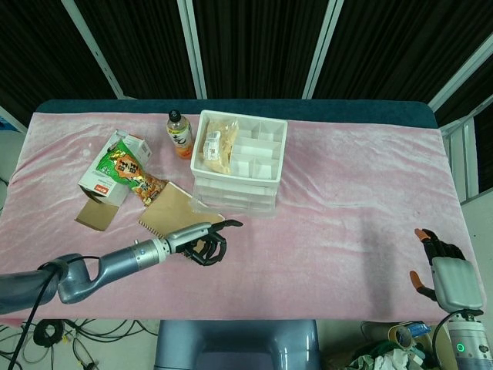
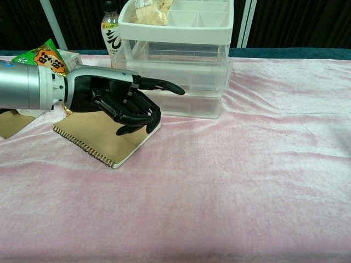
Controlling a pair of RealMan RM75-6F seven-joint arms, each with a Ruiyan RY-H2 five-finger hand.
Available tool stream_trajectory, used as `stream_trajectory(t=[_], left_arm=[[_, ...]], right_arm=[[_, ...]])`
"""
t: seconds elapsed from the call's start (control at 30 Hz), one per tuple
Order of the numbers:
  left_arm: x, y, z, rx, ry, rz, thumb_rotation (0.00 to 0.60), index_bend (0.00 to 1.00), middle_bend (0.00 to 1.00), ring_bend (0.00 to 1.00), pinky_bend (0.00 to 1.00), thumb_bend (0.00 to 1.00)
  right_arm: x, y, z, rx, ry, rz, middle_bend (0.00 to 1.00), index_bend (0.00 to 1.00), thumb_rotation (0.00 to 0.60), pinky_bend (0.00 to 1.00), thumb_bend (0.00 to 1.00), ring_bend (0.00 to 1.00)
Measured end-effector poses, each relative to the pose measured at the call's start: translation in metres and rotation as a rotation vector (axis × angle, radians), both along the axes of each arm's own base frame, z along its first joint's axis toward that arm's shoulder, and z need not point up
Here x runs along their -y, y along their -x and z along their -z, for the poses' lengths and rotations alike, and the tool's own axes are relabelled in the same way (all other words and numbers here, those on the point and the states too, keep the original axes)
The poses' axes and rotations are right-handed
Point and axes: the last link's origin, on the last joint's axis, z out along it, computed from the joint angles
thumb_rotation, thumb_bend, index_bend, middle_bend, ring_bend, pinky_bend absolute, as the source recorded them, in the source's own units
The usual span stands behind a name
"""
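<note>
The black left hand [image 2: 118, 101] hovered with fingers curled, holding nothing, one extended, above the brown spiral-bound notebook [image 2: 104, 137] beneath them.

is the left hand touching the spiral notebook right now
Cannot tell. In the chest view the left hand sits over the spiral notebook's far corner with fingers curled, but neither view shows contact or a gap plainly.

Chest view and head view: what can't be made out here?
- Right hand: outside the chest view; small at the head view's lower right, finger pose unclear.
- Left hand: covers part of the brown spiral-bound notebook; contact unclear.
- White plastic drawer unit: top cropped in chest view.
- Green snack packet: print too small.
</note>
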Motion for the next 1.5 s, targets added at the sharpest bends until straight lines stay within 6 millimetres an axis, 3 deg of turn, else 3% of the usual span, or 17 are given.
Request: stream_trajectory(t=[0.37, 0.53, 0.8, 1.0, 1.17, 1.27, 1.5], left_arm=[[0.018, 0.002, -0.03, -0.056, -0.207, 0.119, 0.6, 0.03, 0.54, 0.61, 0.68, 0.47], [0.022, 0.008, -0.049, -0.091, -0.302, 0.167, 0.6, 0.04, 0.46, 0.45, 0.57, 0.45], [0.042, 0.029, -0.097, -0.246, -0.586, 0.291, 0.6, 0.06, 0.28, 0.16, 0.26, 0.33], [0.077, 0.074, -0.143, -0.493, -0.845, 0.266, 0.6, 0.05, 0.19, 0.1, 0.19, 0.31], [0.122, 0.119, -0.177, -0.671, -1.015, 0.086, 0.6, 0.05, 0.17, 0.1, 0.17, 0.31], [0.145, 0.142, -0.188, -0.727, -1.058, -0.025, 0.6, 0.05, 0.16, 0.08, 0.14, 0.31], [0.174, 0.181, -0.199, -0.755, -1.084, -0.177, 0.6, 0.05, 0.12, 0.01, 0.06, 0.31]], right_arm=[[0.0, 0.0, 0.0, -0.003, 0.002, 0.006, 0.11, 0.14, 0.6, 0.21, 0.28, 0.22], [0.0, 0.001, 0.0, -0.002, 0.002, 0.008, 0.11, 0.14, 0.6, 0.21, 0.28, 0.22], [0.0, 0.0, 0.0, -0.004, 0.002, 0.007, 0.11, 0.14, 0.6, 0.21, 0.28, 0.22], [0.0, -0.004, -0.002, -0.002, 0.009, -0.032, 0.11, 0.14, 0.6, 0.21, 0.28, 0.22], [0.0, -0.009, -0.003, 0.002, 0.025, -0.103, 0.1, 0.14, 0.6, 0.21, 0.27, 0.22], [-0.001, -0.012, -0.004, 0.005, 0.036, -0.161, 0.1, 0.14, 0.6, 0.21, 0.26, 0.22], [-0.003, -0.012, -0.003, 0.008, 0.037, -0.21, 0.1, 0.13, 0.6, 0.21, 0.26, 0.22]])
